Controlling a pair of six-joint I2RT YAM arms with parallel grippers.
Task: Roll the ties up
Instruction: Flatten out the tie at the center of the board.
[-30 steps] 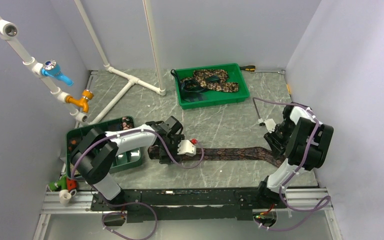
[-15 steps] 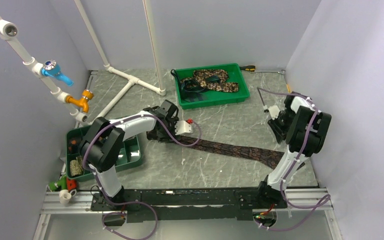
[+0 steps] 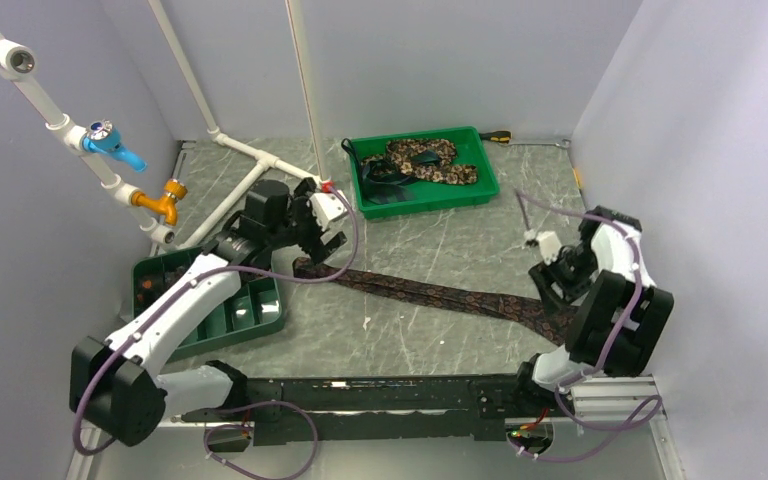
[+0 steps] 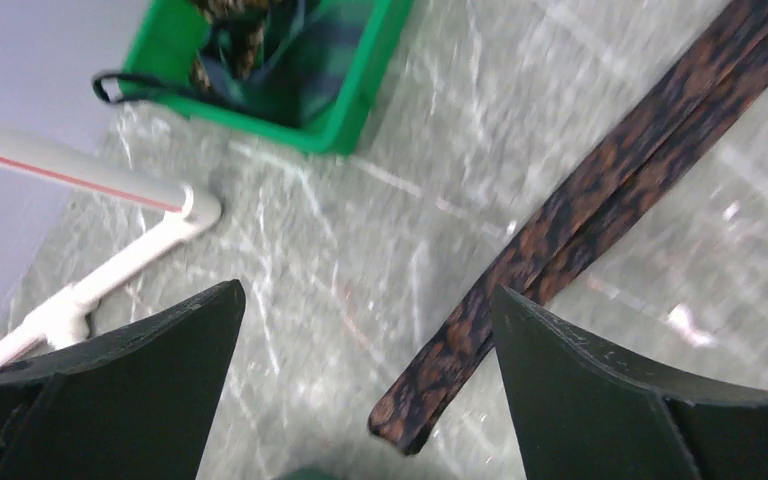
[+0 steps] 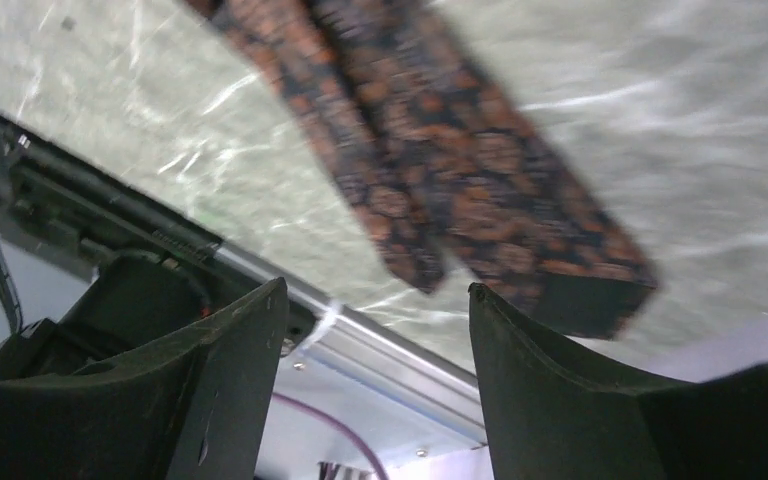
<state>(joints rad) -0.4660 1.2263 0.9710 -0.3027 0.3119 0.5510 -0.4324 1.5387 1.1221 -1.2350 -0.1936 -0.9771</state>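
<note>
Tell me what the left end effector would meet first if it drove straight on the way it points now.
Probably the bare table: the left end effector points down at it with its jaws open. The end of the dark patterned tie lies just beside that line, so a slight drift could catch it. Depth is hard to judge.

flat tie [image 3: 430, 295]: dark brown, small orange-brown repeat pattern | tray tie [image 3: 430, 160]: tan-and-brown mottled | back tray [image 3: 430, 207]: green | side tray [image 3: 260, 322]: green | counter [image 3: 440, 245]: grey-green, white marble veins | pipes [image 3: 260, 160]: white | valve [image 3: 112, 148]: blue | tap [image 3: 160, 200]: orange | cables [image 3: 345, 240]: purple
</note>
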